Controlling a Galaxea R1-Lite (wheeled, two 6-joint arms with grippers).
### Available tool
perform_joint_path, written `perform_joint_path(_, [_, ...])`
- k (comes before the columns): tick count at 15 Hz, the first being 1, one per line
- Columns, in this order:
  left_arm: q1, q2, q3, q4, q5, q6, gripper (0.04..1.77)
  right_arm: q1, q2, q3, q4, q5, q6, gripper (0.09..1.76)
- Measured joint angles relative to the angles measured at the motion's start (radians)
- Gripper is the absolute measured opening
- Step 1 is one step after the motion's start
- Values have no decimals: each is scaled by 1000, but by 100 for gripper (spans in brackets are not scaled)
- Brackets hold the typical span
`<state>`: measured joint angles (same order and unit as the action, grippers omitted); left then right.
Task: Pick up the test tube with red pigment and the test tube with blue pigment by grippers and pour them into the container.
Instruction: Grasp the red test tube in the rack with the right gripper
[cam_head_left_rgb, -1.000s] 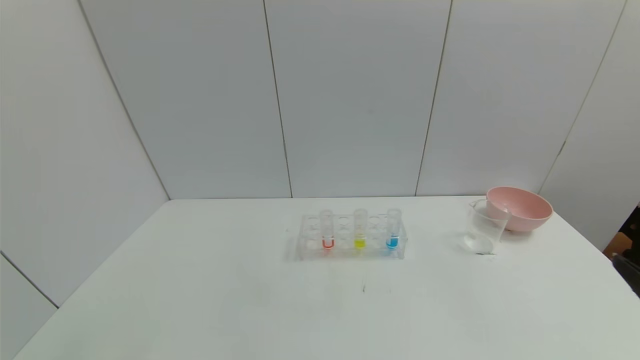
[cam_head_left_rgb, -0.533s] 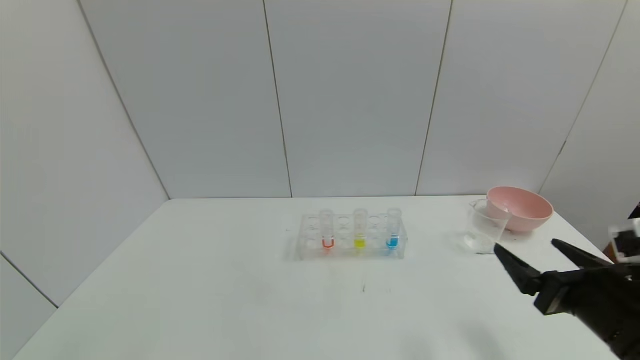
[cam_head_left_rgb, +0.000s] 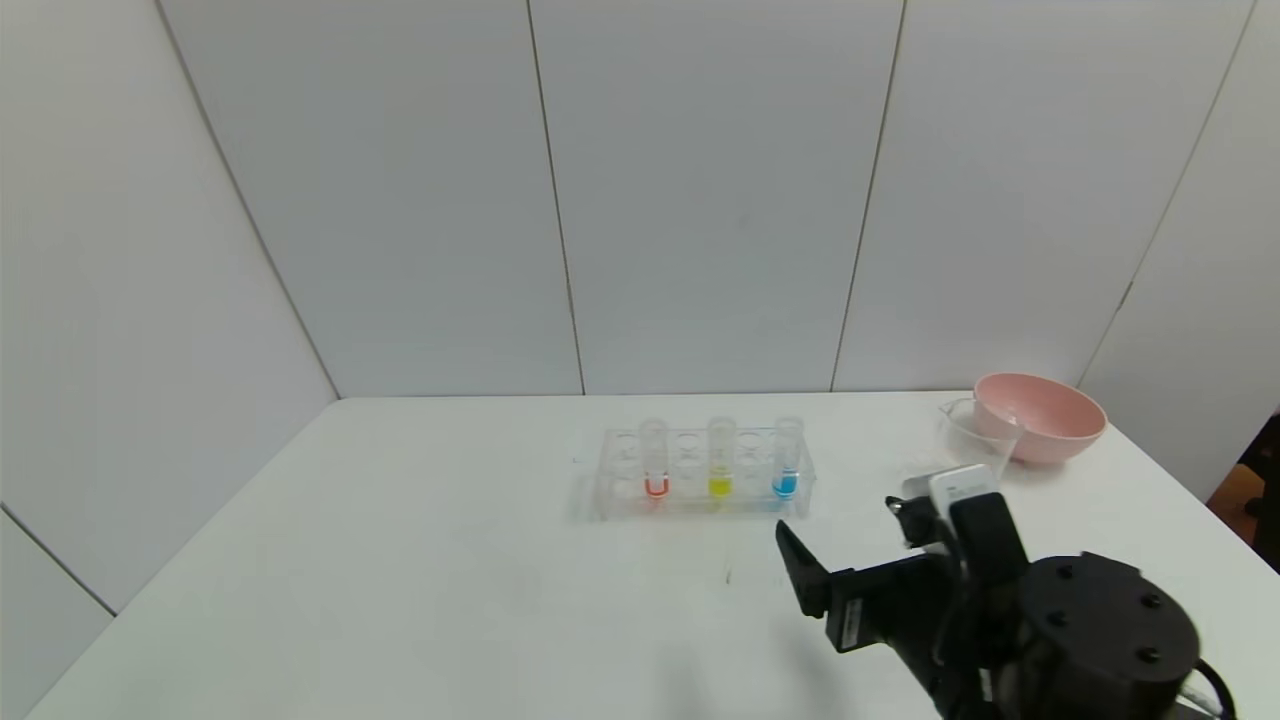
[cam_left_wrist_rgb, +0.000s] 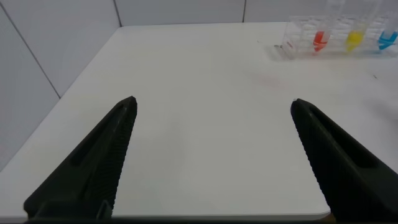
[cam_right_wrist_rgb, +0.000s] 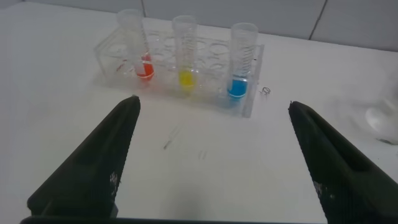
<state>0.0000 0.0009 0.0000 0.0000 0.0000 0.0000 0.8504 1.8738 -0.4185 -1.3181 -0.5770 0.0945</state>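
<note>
left claw spread wide, empty | above white table | tube rack far off

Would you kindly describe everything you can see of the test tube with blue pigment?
The test tube with blue pigment is a small clear tube, round-bottomed and open at the top, holding a little bright blue liquid at its base. It stands upright in the clear rack, at the end nearest the beaker, with the yellow tube next along the row. Only the rack touches it; the right hand, open, faces the rack from the near side.
</note>
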Motion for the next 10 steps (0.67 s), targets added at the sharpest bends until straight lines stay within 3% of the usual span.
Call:
perform_joint_path(6, [0, 0, 0, 0, 0, 0, 176, 88, 99, -339, 333, -34, 25, 171])
perform_joint_path(10, [0, 0, 0, 0, 0, 0, 176, 99, 185, -538, 407, -20, 38, 171])
